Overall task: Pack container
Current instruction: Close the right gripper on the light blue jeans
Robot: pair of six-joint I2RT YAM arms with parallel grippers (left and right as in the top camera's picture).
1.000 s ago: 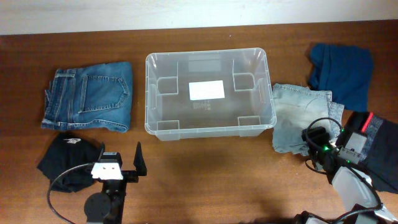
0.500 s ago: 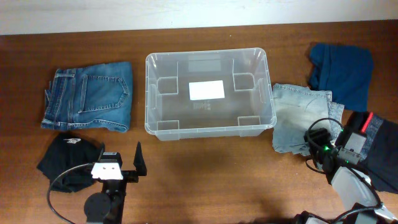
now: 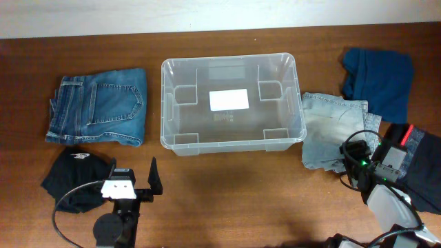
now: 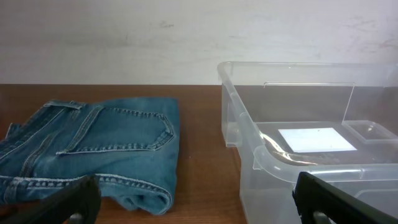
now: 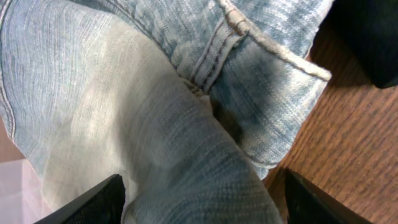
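Observation:
The container (image 3: 164, 103) is a clear plastic tub with a white label on its bottom and nothing inside; its rim (image 4: 249, 134) also shows in the left wrist view. My left gripper (image 3: 133, 176) hovers open in front of it, between the black garment (image 3: 72, 176) and the tub, with nothing between its fingers (image 4: 199, 208). My right gripper (image 3: 355, 156) is down on the near right corner of the folded light-wash jeans (image 3: 331, 127). Its jaws (image 5: 202, 205) stand open on either side of a raised fold of that light denim (image 5: 124, 106).
Folded dark-wash jeans (image 3: 100, 107) lie left of the tub, also seen from the left wrist (image 4: 93, 149). A navy garment (image 3: 379, 79) lies at the back right. A dark garment with a red edge (image 3: 422, 165) lies beside my right arm.
My right gripper has shifted slightly on the light jeans' corner, its jaws narrowing a little. The left arm has not moved.

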